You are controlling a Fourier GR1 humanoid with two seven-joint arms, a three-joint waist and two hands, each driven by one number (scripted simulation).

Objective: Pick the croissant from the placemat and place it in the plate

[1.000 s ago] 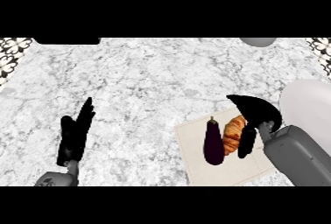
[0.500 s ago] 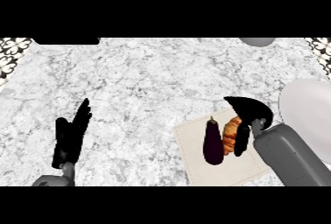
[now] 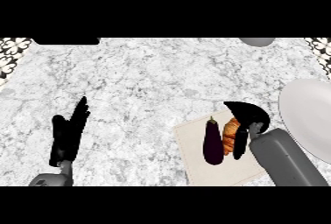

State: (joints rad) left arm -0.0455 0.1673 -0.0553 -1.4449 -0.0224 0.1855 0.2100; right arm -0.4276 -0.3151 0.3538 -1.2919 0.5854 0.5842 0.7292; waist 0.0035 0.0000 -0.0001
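Now the right hand (image 3: 247, 119) is seen lower than a second ago, fingers open beside the croissant (image 3: 229, 136), which lies on the placemat (image 3: 194, 153) touching the eggplant (image 3: 213, 144). Grasp is judged imminent; the plate (image 3: 310, 113) waits nearby. The left hand (image 3: 70, 133) rests, fingers straight.

- Golden-brown ridged croissant (image 3: 228, 136): lies lengthwise on beige square placemat (image 3: 194, 151), right half.
- Round pale-grey plate (image 3: 309, 116): flat, right of placemat, partly out of frame.
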